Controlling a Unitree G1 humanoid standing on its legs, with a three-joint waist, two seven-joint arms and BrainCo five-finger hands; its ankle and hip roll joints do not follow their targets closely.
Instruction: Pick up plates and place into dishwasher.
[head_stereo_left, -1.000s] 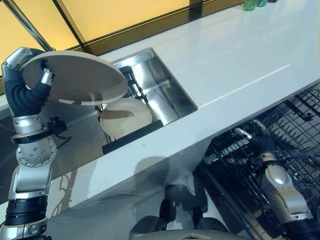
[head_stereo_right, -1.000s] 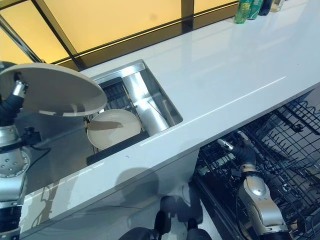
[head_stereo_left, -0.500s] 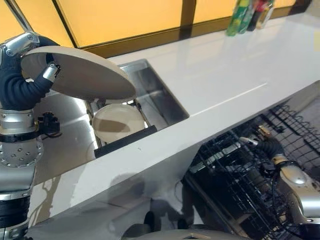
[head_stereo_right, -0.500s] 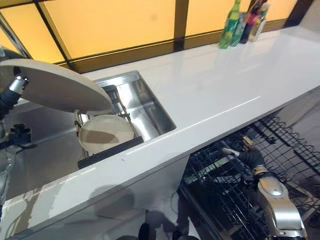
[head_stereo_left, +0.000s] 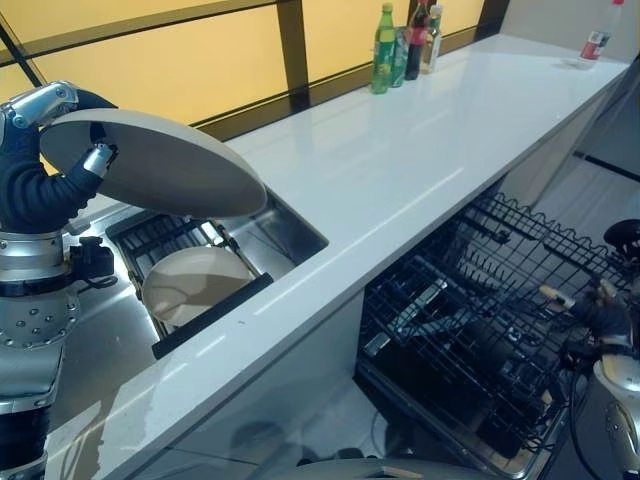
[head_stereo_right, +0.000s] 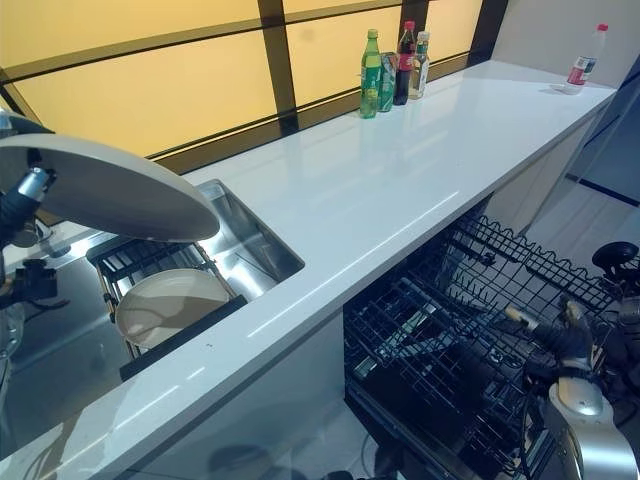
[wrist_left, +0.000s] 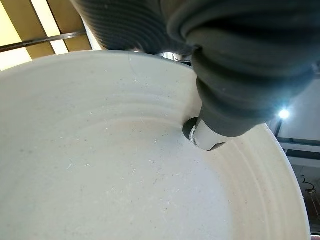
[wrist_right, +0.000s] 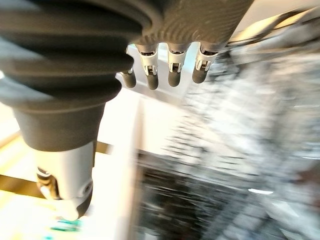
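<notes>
My left hand (head_stereo_left: 45, 150) is shut on the rim of a large beige plate (head_stereo_left: 150, 165), held tilted above the sink (head_stereo_left: 292, 238). In the left wrist view the thumb (wrist_left: 205, 135) presses on the plate's (wrist_left: 100, 175) face. A second beige plate (head_stereo_left: 195, 285) lies in a black rack inside the sink. The open dishwasher's black wire rack (head_stereo_left: 470, 300) is pulled out below the counter. My right hand (head_stereo_left: 600, 318) hovers over the rack's near right side, open, holding nothing; its fingers (wrist_right: 170, 70) are relaxed.
The long white counter (head_stereo_left: 410, 150) runs between the sink and the dishwasher. Several bottles (head_stereo_left: 405, 45) stand at its back by the window, and one more bottle (head_stereo_left: 597, 42) stands at the far right end.
The camera has swung right and up, bringing more of the counter and the dishwasher rack into view. The left hand still holds the plate raised over the sink.
</notes>
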